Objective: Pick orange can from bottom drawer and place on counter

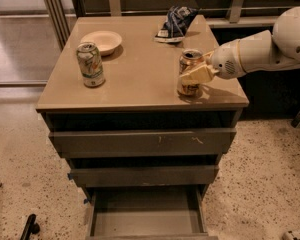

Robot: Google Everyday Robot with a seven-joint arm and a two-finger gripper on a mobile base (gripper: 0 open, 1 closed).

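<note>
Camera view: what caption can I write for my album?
Robot gripper against the side of the orange can standing upright on the counter, bottom drawer open below.

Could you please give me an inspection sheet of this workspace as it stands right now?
Surface: the counter, glossy tan, carries four things.
Job's things: the orange can stands upright near the counter's right front corner; the bottom drawer is pulled open, nothing seen inside.
Clutter: a white-and-green can upright at the left, a pale bowl behind it, a dark crumpled bag at the back.
Grippers: the gripper is at the orange can, against its side.
Cables: nothing seen.
Surroundings: speckled floor.
</note>
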